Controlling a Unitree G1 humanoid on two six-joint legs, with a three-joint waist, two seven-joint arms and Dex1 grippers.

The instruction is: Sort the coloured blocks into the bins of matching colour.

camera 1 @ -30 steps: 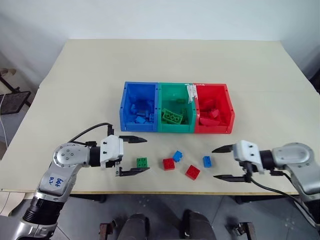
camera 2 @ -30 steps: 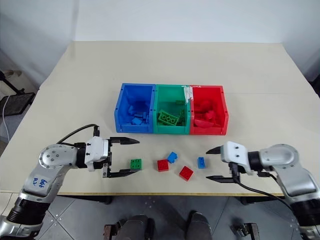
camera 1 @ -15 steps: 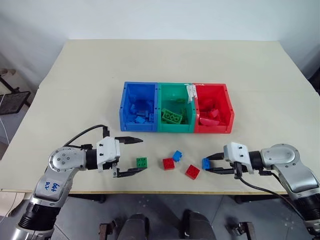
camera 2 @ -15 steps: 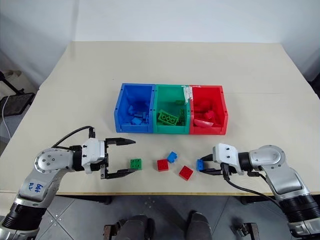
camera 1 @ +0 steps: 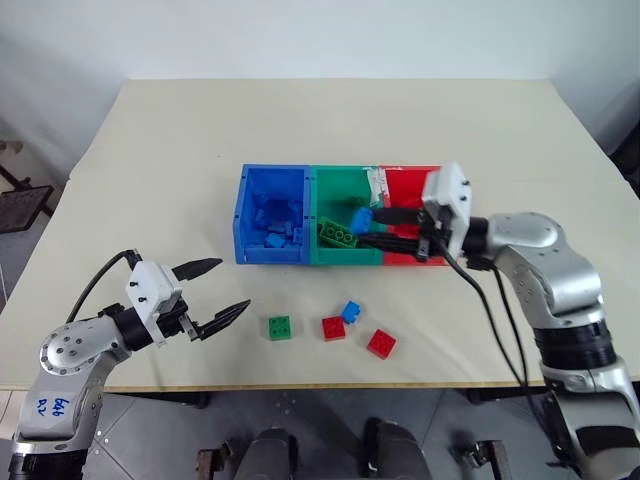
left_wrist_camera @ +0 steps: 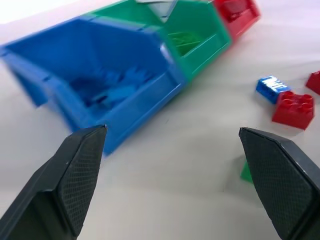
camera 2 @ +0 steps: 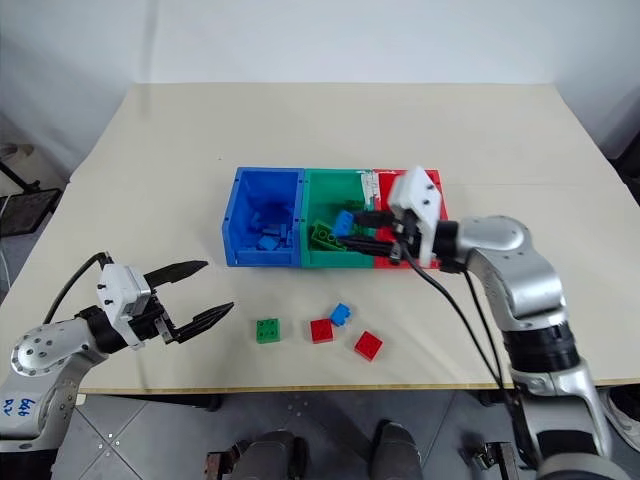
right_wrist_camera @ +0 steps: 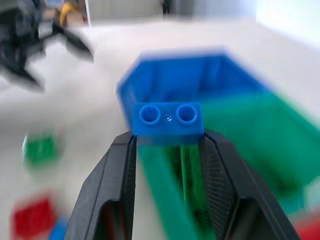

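- the blue block [camera 1: 362,216] is pinched between the two black fingers of the right tool [camera 1: 378,227], which are pressed in on its sides; it hangs over the green bin [camera 1: 350,232], not resting on anything.
- in the right wrist view the same block [right_wrist_camera: 167,119] sits at the fingertips, studs facing the camera, with the blue bin [right_wrist_camera: 192,80] straight beyond it along the line the tool points.
- the relation the coming move turns on, as i judge it: the blue bin [camera 1: 272,212] lies just past the block on the robot's left, one compartment over, so the carry must go on leftward across the shared wall before any release; letting go here would drop blue into green.
- the bins sit joined in a row, blue, green, then the red bin [camera 1: 418,230], and the right arm reaches in over the red one.
- on the counter [camera 1: 150,180] in front of the bins lie a green block [camera 1: 280,327], a red block [camera 1: 335,328], a second blue block [camera 1: 352,311] touching it, and another red block [camera 1: 381,343].
- the left tool [camera 1: 215,292] is spread wide and empty, low over the counter; the green block is the loose piece nearest it, just off its fingertips on the robot's right.
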